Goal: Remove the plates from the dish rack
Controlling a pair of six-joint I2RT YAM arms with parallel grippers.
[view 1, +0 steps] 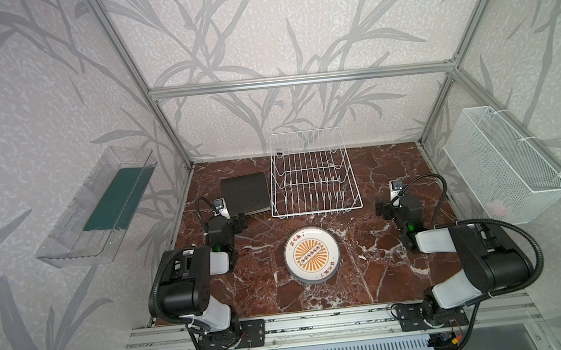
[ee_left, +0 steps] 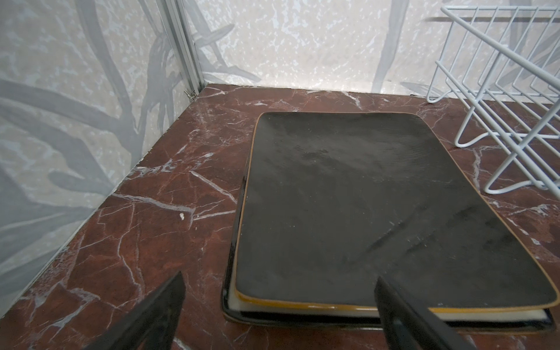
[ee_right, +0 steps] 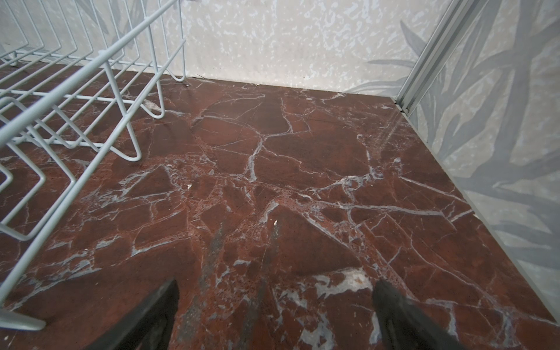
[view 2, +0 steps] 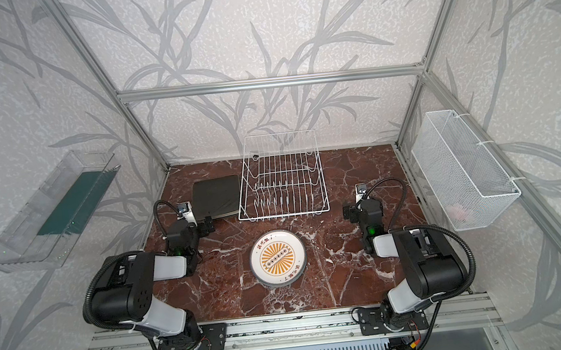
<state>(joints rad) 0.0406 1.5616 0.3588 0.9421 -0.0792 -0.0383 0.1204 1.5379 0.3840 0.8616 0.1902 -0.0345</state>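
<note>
Fingers (ee_left: 163,303) first: spread wide on the left gripper (ee_left: 280,278), nothing pinched, hovering at the near edge of a stack of square, rounded-corner plates with matte black backs (ee_left: 348,212), one finger over that edge and the other over bare red-brown marble tabletop (ee_left: 136,197). Can't tell from the wrist view whether touching the stack or not. Same deal on the right gripper (ee_right: 276,281): black fingers (ee_right: 157,309) wide apart, holding nothing, over open marble near the front right corner of the white wire dish rack (ee_right: 75,91). Now the plates, all out on the tabletop rather than in the rack. Square stack lying flat, black side up, just beside the rack's left side with a sliver of marble between; thin orange-brown rim on the top one, cream layer peeking out underneath, another dark one at the bottom. Hard to count exactly. Then a stack of round white plates with an orange sunburst face (view 1: 311,258), face up, in front of the rack near the middle of the table, between the two arms and well apart from both grippers. Rack itself at the back centre by the wall. Also a clear plastic tray (view 1: 97,214) hung on the left wall and a fine-mesh white basket (view 1: 502,165) on the right.
</note>
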